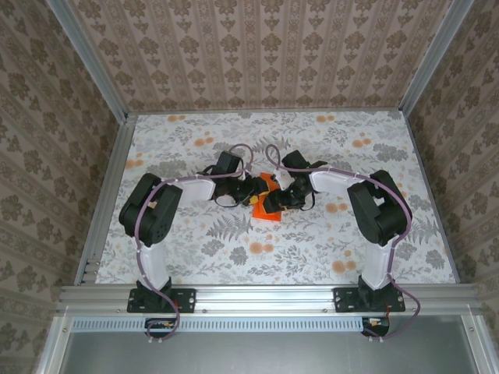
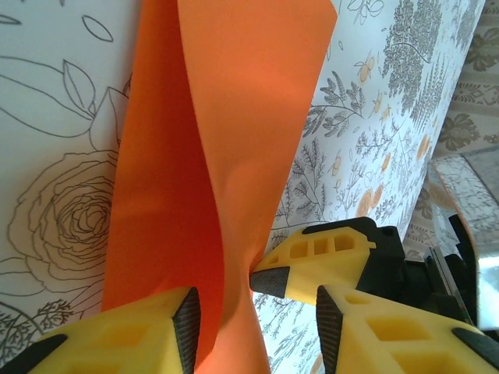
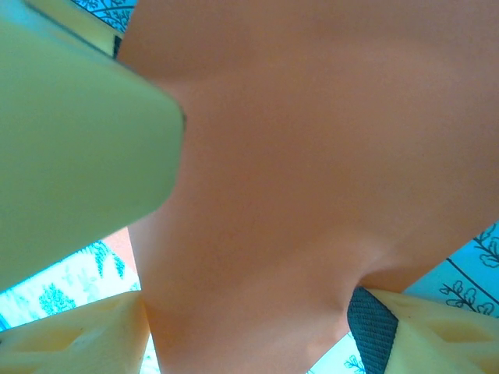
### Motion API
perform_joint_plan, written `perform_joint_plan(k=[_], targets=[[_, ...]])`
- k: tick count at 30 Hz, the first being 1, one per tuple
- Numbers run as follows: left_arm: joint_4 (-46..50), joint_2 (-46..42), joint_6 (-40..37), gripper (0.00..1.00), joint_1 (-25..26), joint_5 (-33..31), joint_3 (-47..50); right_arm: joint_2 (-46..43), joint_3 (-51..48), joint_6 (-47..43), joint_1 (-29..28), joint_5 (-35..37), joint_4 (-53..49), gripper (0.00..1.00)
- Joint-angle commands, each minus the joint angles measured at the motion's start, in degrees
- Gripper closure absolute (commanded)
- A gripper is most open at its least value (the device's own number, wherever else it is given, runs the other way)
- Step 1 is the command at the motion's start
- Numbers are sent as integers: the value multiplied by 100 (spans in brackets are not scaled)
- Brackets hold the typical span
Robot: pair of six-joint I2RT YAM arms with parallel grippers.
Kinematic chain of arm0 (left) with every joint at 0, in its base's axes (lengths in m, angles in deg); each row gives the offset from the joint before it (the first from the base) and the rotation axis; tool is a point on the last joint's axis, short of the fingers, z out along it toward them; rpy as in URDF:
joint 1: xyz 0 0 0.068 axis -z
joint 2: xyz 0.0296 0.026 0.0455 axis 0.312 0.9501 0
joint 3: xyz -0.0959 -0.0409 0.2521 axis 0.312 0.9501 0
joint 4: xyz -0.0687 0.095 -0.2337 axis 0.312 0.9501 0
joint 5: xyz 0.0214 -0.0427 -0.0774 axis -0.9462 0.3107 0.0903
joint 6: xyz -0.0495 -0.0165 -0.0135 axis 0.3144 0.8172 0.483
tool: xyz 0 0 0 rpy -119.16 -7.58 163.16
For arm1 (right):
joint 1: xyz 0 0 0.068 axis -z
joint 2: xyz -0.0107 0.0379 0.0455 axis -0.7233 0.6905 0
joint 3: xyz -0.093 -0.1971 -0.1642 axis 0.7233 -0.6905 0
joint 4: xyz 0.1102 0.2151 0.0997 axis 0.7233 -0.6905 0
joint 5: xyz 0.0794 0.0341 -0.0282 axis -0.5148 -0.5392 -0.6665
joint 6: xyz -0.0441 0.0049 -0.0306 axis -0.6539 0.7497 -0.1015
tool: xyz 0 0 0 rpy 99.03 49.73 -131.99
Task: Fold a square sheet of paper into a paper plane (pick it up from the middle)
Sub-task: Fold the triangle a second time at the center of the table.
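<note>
At tabletop (image 1: 195, 241) centre, square sheet of paper (image 1: 267, 210) raised on edge. Left pincer (image 2: 253, 319) at its 9 o'clock, jaws apart astride it. Right pincer (image 3: 249, 335) at 3 o'clock, wide, touching sheet; grip unclear.

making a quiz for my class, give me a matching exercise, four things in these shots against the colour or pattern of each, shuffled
Things: 1 square sheet of paper; 2 left tool; 3 table; 4 back wall
Looks: a yellow with black pads; b leafy floral print; c plain orange; d striped beige wallpaper
Pairs: 1-c; 2-a; 3-b; 4-d
</note>
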State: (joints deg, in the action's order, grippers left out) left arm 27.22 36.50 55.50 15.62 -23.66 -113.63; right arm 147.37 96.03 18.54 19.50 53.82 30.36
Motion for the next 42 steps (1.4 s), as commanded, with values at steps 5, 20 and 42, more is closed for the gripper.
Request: perform_joint_plan(k=[5, 20, 42], targets=[[280, 184, -231, 59, 21, -6, -151, -388, -306, 70, 13, -391, 244, 24], [413, 266, -322, 65, 13, -216, -120, -503, -77, 1113, 387, 485, 686, 54], [494, -591, -190, 58, 363, -112, 524, 923, 933, 1429, 389, 955, -20, 66]])
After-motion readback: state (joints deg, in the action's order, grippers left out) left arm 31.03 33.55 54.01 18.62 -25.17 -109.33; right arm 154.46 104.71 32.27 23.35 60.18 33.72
